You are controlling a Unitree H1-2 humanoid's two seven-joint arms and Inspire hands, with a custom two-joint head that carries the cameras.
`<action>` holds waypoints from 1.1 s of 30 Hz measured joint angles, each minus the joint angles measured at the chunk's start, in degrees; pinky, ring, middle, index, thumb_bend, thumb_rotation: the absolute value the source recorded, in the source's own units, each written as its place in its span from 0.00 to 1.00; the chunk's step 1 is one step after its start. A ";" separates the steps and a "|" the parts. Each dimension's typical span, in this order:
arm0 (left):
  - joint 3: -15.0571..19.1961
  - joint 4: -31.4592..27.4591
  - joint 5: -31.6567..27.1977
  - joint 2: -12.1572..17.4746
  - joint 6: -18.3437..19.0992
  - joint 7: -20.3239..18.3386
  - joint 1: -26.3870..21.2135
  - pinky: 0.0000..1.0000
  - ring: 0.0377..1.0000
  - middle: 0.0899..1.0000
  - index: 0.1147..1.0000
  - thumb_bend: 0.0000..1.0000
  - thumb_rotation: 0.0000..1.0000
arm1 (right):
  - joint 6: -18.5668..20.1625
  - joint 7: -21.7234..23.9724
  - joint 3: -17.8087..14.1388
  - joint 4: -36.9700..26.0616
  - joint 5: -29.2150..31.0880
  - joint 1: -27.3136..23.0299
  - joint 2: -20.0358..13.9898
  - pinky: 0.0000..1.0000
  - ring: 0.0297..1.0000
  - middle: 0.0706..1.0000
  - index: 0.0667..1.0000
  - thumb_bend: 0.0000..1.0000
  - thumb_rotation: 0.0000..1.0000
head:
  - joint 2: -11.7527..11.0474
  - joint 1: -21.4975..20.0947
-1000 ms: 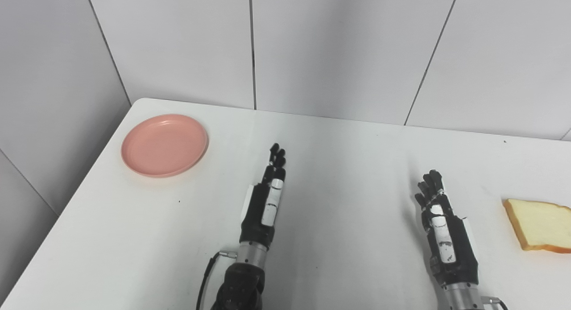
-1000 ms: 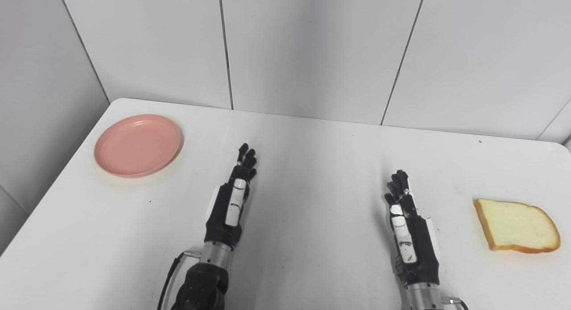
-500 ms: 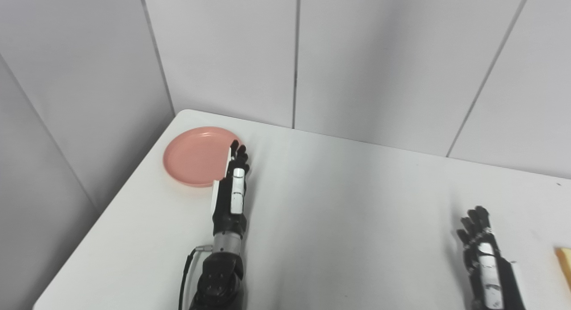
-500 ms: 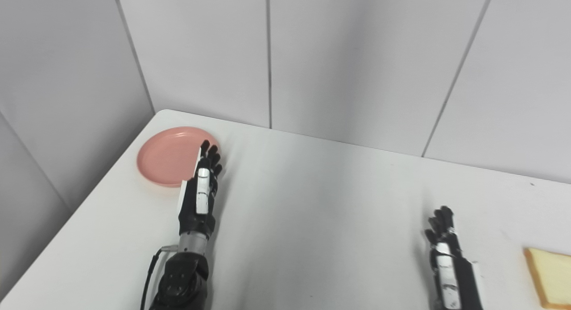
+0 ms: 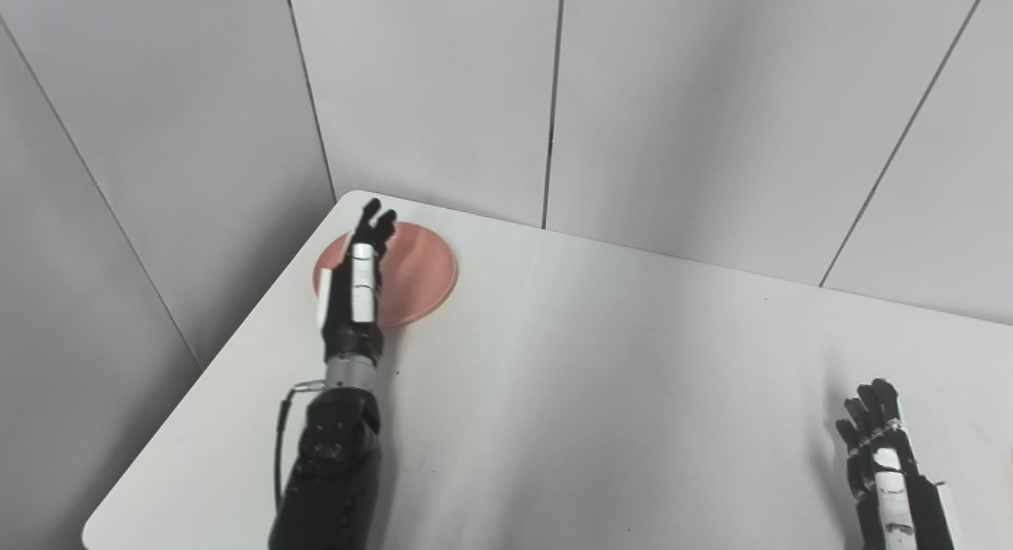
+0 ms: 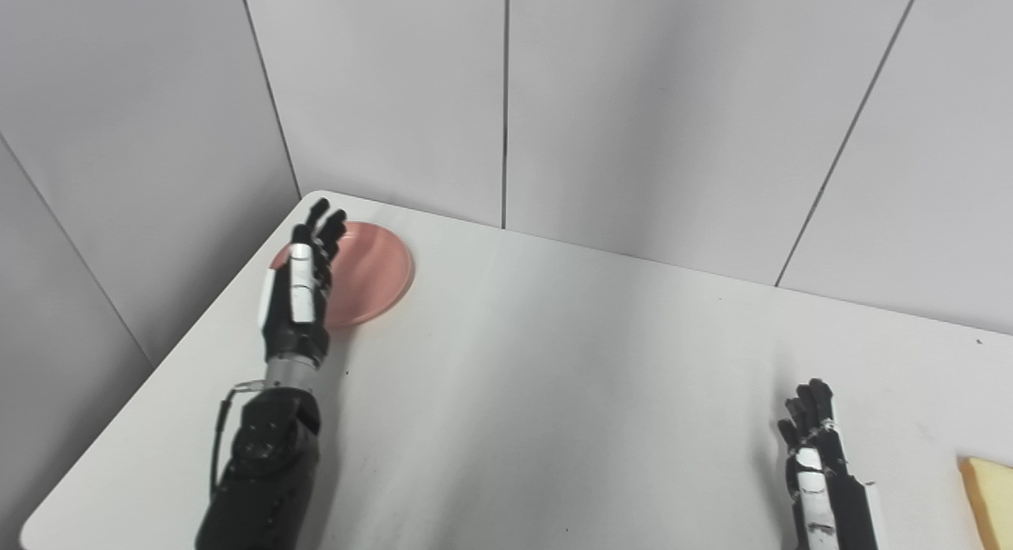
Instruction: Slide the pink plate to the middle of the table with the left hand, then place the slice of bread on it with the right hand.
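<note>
Left eye view: my left robot hand (image 5: 354, 293) reaches out over the left half of the plate (image 5: 419, 273), fingers straight and a little apart, holding nothing. I cannot tell whether it touches the plate or hovers just above it. The plate lies flat on the white surface (image 5: 601, 376) in its far left corner, close to both walls. My right robot hand (image 5: 890, 471) is well apart from the plate, low at the right edge of the picture, fingers extended and slightly spread, empty, just above or on the surface. The bread does not show here.

Right eye view: the same left robot hand (image 6: 297, 301) covers the plate's (image 6: 372, 277) left side, its fingertips reaching the plate's far rim. The right robot hand (image 6: 819, 471) is far to the right of the plate, open and empty. The bread (image 6: 988, 498) shows as a cut-off corner at the right edge, lying on the surface (image 6: 570, 392) near the right hand, not touching it.
</note>
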 measured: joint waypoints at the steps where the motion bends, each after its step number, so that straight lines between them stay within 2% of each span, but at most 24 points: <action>1: 0.33 0.00 -0.15 0.35 0.00 0.00 -0.01 0.98 0.93 0.89 0.88 0.84 1.00 | -0.01 0.00 0.00 -0.04 0.01 0.05 0.00 1.00 1.00 1.00 1.00 0.67 0.85 | 0.00 0.00; 3: 1.05 0.02 -0.38 1.16 0.00 0.12 -0.02 0.92 0.91 0.88 0.87 0.84 1.00 | -0.01 0.00 0.01 -0.13 -0.01 0.11 0.01 1.00 1.00 1.00 1.00 0.66 0.86 | -0.09 -0.18; 6: 1.76 0.47 0.43 2.15 -0.07 1.34 -0.38 0.88 0.89 0.87 0.86 0.84 1.00 | -0.01 -0.17 -0.01 -0.39 -0.46 0.33 0.03 1.00 1.00 1.00 1.00 0.66 0.88 | -0.18 0.09; 8: 2.19 1.36 1.31 3.00 -0.33 2.07 -0.93 0.79 0.83 0.82 0.81 0.84 1.00 | -0.02 -0.20 -0.10 -0.44 -0.55 0.37 0.05 1.00 1.00 1.00 1.00 0.66 0.87 | -0.35 0.53; 11: 3.45 2.49 1.23 4.25 -0.51 2.63 -1.96 0.78 0.81 0.80 0.79 0.84 1.00 | -0.02 -0.20 -0.21 -0.52 -0.36 0.46 0.04 1.00 1.00 1.00 1.00 0.67 0.87 | -0.79 1.93; 15: 3.91 6.04 0.78 8.11 -0.50 2.29 -3.44 0.74 0.78 0.77 0.75 0.86 0.98 | -0.27 0.17 -0.23 -0.22 0.28 0.42 -0.04 1.00 1.00 1.00 1.00 0.69 0.84 | -0.97 2.02; 23: 4.42 12.92 -1.11 14.70 0.39 0.81 -5.65 0.76 0.78 0.76 0.74 0.87 0.99 | -1.04 0.89 -0.31 0.09 0.68 0.44 -0.16 1.00 1.00 1.00 1.00 0.69 0.88 | -1.93 2.81; 27: 4.12 16.47 -1.41 16.01 0.61 -0.19 -6.65 0.76 0.78 0.75 0.73 0.87 0.99 | -1.34 0.98 -0.31 0.41 0.87 0.38 -0.18 1.00 1.00 1.00 1.00 0.72 0.85 | -2.02 2.90; 33: 4.16 22.68 -2.92 16.73 0.21 -2.22 -8.37 0.78 0.79 0.76 0.73 0.87 0.98 | -1.59 0.98 -0.25 0.74 0.76 0.26 -0.18 1.00 1.00 1.00 1.00 0.71 0.87 | -2.20 3.08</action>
